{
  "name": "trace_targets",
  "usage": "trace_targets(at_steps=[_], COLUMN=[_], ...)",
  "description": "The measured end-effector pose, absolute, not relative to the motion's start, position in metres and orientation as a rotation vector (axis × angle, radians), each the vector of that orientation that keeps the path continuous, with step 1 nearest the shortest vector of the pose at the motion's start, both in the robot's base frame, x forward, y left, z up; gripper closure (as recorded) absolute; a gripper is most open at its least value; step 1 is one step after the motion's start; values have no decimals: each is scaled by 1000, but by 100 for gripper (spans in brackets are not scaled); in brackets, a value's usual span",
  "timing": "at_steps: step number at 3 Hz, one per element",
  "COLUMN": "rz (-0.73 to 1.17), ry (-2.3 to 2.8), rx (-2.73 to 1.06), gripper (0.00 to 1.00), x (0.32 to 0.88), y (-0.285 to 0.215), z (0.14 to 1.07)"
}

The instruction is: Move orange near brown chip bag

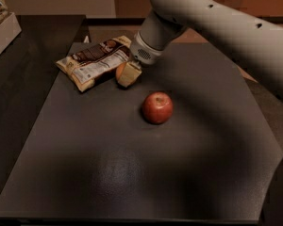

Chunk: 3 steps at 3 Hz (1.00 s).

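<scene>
The orange rests on the dark table right beside the brown chip bag, at the bag's right end. Only its left edge shows. My gripper comes down from the upper right and is opening at the orange, with one cream finger covering most of the fruit. The bag lies flat, with a dark brown centre, white label text and tan edges.
A red shiny apple sits on the table to the lower right of the gripper. My arm spans the upper right. A lighter counter edge with an object on it is at the far left.
</scene>
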State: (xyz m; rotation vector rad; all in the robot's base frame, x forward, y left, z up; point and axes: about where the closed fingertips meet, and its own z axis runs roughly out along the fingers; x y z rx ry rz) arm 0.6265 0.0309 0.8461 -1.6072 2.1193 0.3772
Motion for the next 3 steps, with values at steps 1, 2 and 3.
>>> trace_targets(at_steps=[1,2,3], rz=[377,379,381], ry=[2119,2120,2120], rx=[-1607,-1611,-1615], gripper=[36,13,0], x=[626,626,626], y=[31,32,34], z=[846,845,844])
